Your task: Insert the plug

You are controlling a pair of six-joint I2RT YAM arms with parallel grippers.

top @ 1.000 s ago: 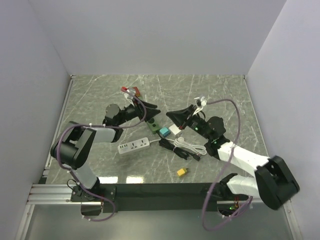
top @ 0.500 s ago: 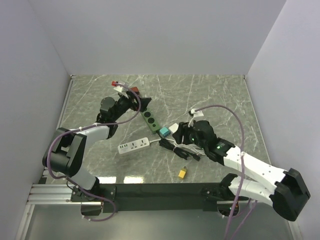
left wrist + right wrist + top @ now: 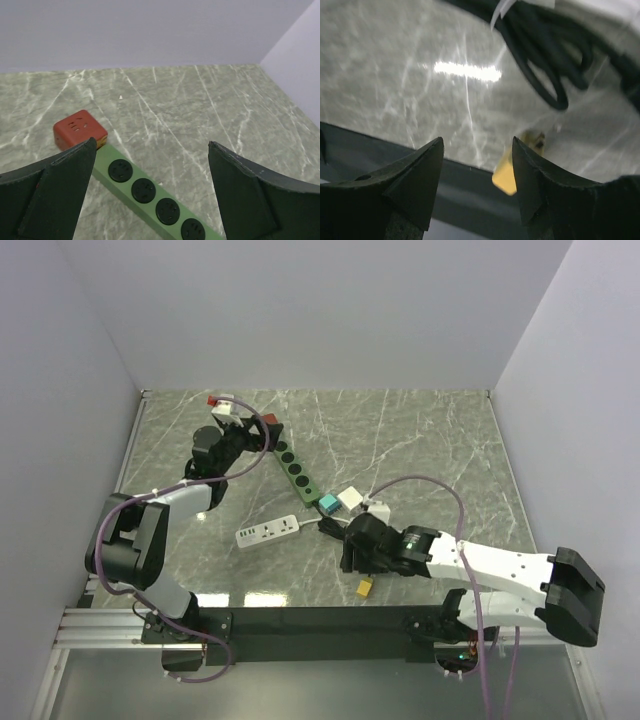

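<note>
Left fingers [image 3: 55, 195]: wide apart and holding nothing, high over the table [image 3: 430, 440] at about 10 o'clock from its middle.
Between the left fingers: bare table and the far end of the green power strip [image 3: 297, 472].
Green power strip: lies flat and runs diagonally from 11 o'clock down toward 5 o'clock, with its round sockets facing up and unfilled where the left wrist view shows them.
Red cube [image 3: 80, 129]: sits against the strip's far end, on its 11 o'clock side.
Teal plug [image 3: 327, 504]: on the table at the near end of the green strip. I cannot tell whether the two touch.
White adapter [image 3: 351, 499]: just beside the teal plug, at its 3 o'clock.
White power strip [image 3: 268, 531]: flat on the table at 8 o'clock from the teal plug, apart from it.
Black cable [image 3: 335, 528]: bundled, at 6 o'clock from the teal plug.
Right fingers [image 3: 405, 185]: partly apart with nothing between them, tilted low over the near table just beside the cable.
Yellow connector [image 3: 365, 586]: near the table's near edge, at 5 o'clock from the cable, and seen past the right fingers.
</note>
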